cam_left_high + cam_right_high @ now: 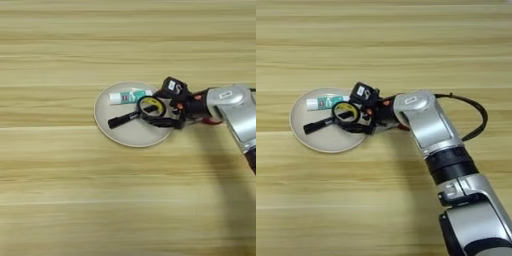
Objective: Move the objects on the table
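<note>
Pincer (pixel 167 107) at the plate's rim, over the tape roll.

The table (pixel 60 190), pale planks with a lengthwise grain, runs wide all around the pincer. The plate (pixel 107 122), round, beige and matte, lies under and to the left of it. The tape roll (pixel 150 106), a black ring with a yellow core, sits right at the black fingers; whether they are closed on it I cannot tell. Just beyond it to the left lie the marker (pixel 122 120), slim and black, and the glue stick (pixel 131 96), a white tube with a green label. To place the roll well, I judge it best to lower it flat and not knock the marker.
</note>
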`<state>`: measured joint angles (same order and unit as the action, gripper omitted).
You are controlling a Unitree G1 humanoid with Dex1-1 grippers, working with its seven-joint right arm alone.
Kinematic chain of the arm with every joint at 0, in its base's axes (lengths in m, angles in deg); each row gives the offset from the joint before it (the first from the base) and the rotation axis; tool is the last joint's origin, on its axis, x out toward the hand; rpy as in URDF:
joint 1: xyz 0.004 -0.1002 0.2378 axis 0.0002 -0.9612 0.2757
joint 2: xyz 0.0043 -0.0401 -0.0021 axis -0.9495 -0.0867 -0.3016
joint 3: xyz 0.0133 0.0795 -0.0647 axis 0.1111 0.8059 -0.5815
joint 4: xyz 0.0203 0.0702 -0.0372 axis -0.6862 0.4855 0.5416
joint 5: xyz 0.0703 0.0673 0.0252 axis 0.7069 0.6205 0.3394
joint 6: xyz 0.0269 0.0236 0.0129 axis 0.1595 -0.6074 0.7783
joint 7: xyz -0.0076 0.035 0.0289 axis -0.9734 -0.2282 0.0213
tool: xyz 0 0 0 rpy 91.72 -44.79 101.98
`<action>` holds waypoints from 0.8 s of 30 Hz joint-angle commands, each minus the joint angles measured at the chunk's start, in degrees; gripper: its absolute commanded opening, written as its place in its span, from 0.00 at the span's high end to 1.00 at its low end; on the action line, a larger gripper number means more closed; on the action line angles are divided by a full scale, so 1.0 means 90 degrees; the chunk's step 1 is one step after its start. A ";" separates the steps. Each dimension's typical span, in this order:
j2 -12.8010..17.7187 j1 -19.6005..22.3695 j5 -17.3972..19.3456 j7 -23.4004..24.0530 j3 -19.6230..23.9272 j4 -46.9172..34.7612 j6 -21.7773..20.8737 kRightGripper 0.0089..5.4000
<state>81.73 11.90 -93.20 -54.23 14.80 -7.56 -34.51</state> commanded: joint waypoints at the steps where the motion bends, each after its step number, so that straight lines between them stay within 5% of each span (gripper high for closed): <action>1: 0.0347 0.0643 0.0110 0.0282 0.0415 -0.0127 -0.0147 0.25; 24: 0.1099 0.1150 0.0020 0.0756 0.1068 0.1687 -0.0783 0.25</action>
<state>88.53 16.11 -93.11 -49.55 22.44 7.85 -38.73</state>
